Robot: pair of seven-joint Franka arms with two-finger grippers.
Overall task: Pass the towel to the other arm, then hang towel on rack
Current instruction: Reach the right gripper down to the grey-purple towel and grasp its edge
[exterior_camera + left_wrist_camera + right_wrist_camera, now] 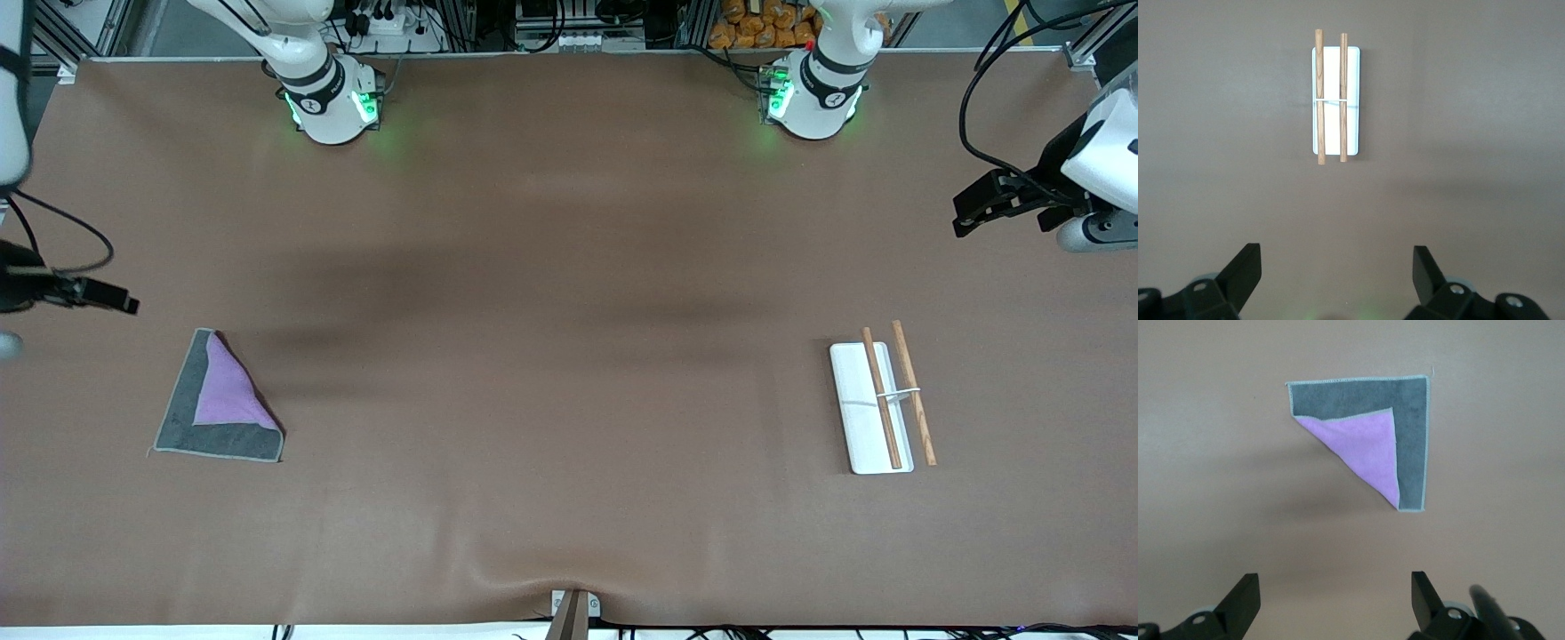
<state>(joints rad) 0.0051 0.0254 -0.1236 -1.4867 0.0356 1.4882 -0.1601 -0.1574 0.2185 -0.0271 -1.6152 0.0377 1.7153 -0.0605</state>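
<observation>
1. Front view: right tool [124, 305] up at the right arm's end of the table [551, 356], empty. Left tool [965, 213] up at the left arm's end, empty. Towel [222, 400] lies flat, folded. Rack [876, 409] stands well apart from it.
2. Left wrist view: left tool [1337, 270] fingers wide apart, over bare table; rack [1335, 97] ahead.
3. Right wrist view: right tool [1335, 597] fingers wide apart, touching nothing; towel [1371, 440] purple flap up.

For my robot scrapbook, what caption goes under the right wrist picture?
The right tool hangs open above a folded purple-and-grey towel lying flat on the brown table.
</observation>
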